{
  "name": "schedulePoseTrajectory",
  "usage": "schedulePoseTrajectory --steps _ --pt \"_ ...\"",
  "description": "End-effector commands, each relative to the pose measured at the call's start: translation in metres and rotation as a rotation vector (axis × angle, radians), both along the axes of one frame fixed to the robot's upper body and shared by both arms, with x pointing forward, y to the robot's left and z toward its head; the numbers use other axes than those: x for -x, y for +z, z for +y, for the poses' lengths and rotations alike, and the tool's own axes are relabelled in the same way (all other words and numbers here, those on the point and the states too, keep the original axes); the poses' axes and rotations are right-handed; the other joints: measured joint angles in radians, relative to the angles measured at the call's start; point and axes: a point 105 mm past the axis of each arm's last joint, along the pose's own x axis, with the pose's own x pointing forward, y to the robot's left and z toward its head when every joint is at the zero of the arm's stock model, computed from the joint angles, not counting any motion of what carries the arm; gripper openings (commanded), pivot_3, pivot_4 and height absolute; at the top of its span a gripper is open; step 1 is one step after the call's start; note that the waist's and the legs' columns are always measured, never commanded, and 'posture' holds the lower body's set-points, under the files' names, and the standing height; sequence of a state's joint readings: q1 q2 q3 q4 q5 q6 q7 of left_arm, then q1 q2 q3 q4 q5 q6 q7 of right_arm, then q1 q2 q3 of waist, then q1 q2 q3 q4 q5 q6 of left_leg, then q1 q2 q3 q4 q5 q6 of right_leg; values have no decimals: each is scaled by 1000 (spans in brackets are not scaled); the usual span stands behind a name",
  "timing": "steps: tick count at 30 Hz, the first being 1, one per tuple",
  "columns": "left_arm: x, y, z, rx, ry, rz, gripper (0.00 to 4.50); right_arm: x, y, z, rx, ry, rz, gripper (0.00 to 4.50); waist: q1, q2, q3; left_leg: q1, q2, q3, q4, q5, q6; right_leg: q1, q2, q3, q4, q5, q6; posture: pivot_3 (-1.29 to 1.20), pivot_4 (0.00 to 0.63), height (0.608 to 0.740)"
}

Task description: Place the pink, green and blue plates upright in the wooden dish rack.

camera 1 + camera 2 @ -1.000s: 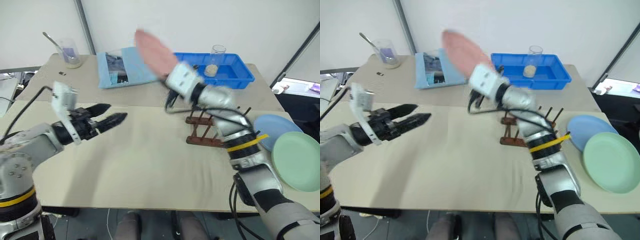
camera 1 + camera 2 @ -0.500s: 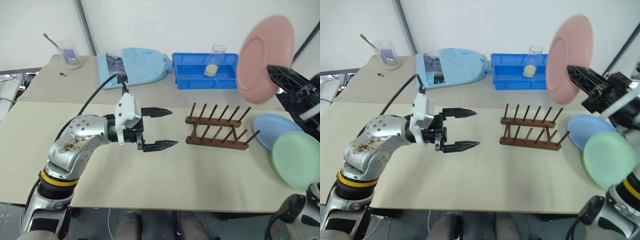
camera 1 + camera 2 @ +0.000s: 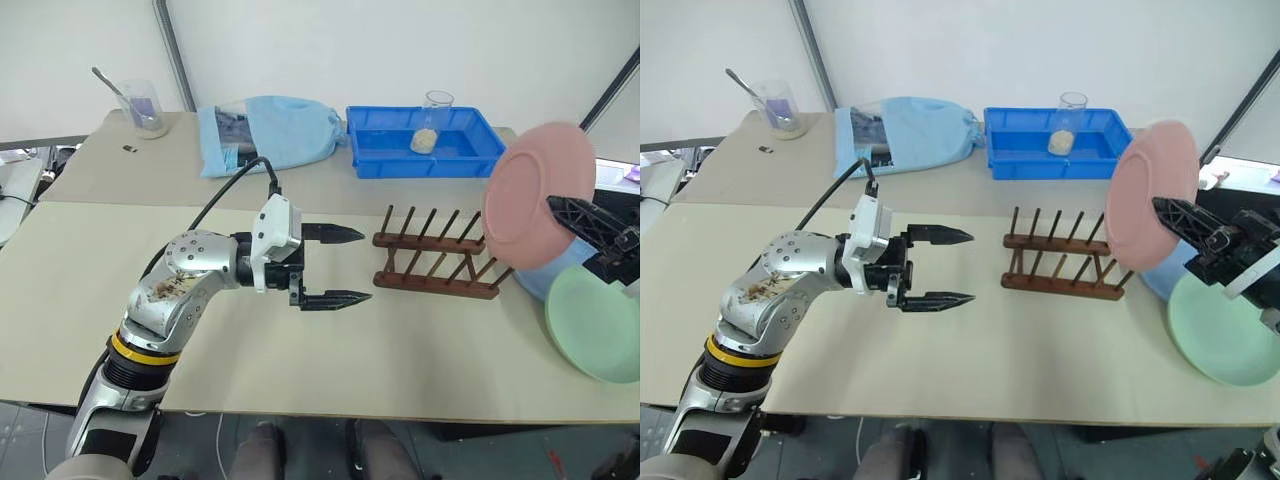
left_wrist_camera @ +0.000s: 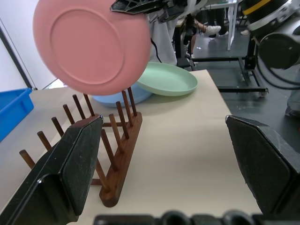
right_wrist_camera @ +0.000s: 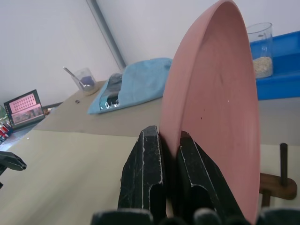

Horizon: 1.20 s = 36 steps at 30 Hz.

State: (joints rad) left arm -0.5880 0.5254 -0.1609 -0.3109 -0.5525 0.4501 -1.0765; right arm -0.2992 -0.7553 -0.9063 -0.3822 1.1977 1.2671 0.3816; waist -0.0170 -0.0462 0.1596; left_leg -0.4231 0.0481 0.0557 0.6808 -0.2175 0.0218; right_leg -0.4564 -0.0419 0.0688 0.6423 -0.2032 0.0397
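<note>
I see my right gripper (image 5: 161, 140) clenched on the round salmon-pink plastic plate (image 3: 537, 195) upright beside the dark-brown wooden dish rack (image 3: 435, 257), left gripper (image 3: 345, 266) jaws released.

1. Both head views looked forward and down over the worktop (image 3: 330, 370), sharing the wooden dish rack (image 3: 435, 262).
2. The left wrist view faced that rack closely.
3. The right wrist view sat against the pink plate (image 5: 213, 101).
</note>
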Motion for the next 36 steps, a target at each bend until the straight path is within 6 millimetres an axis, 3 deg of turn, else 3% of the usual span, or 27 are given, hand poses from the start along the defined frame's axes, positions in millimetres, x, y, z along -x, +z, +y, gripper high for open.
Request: schedulePoseTrajectory --steps 1,17,19,25,29,33,36 --pt "5 10 -3 22 -30 -49 4471 1 9 -2 13 -6 -45 0 -1 0 0 0 0 0 0 0 0 0 0 0 0 0 0 0 150 696" --pt "7 9 -5 31 -40 -48 4471 -30 -2 -22 7 -58 64 0 2 1 0 0 0 0 0 0 0 0 0 0 0 0 0 0 150 696" --pt "8 8 -5 31 -38 -48 4500 -32 -2 -22 5 -59 67 940 2 1 0 0 0 0 0 0 0 0 0 0 0 0 0 0 150 696" --pt "8 7 -7 34 -35 -44 4500 -38 9 -26 14 -107 17 2935 1 1 0 0 0 0 0 0 0 0 0 0 0 0 0 0 150 696" --pt "9 4 -7 26 -42 -42 4500 -31 38 -35 31 -166 -90 4291 2 2 0 0 0 0 0 0 0 0 0 0 0 0 0 0 150 696" --pt "10 2 -8 13 -57 -43 4500 0 61 -47 91 -212 -160 4419 13 4 0 -1 -1 -1 0 0 0 0 0 0 -1 0 1 0 150 696" --pt "15 -1 -9 2 -97 -33 4500 30 53 -52 207 -224 -111 4419 21 4 0 -1 -1 -1 0 0 1 0 0 0 -1 -1 1 0 150 696"
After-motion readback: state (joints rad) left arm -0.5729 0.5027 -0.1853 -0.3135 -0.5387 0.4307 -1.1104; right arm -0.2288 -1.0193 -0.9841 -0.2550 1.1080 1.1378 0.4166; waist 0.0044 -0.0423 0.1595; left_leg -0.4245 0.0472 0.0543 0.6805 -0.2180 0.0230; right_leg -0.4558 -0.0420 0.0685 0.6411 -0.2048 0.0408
